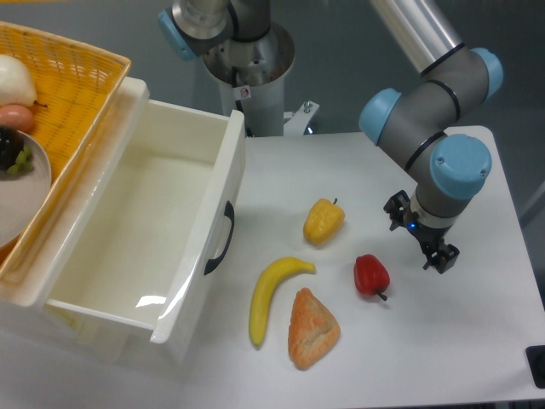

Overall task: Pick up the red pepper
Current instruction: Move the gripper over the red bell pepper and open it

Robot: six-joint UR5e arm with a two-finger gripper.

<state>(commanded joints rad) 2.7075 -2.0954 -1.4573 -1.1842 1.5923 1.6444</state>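
**Red pepper on the table, gripper parted beside it**

Glossy red, the red pepper (371,274) lies on the white table (477,341), its dark stem pointing toward 4 o'clock. The wicker basket (77,77) and the plate inside it are cut off at the left edge. The gripper (421,238) sits at 2 o'clock from the pepper, fingers spread apart and holding nothing; whether they touch the table is unclear. A ridged yellow pepper (324,221) lies at 10 o'clock from the red one, a smooth curved banana (271,294) at 9 o'clock, a crusty triangular pastry (312,328) at 7 o'clock. The white drawer (183,256) stands open.

one fixed cam, high front, angled down at table (477,341)
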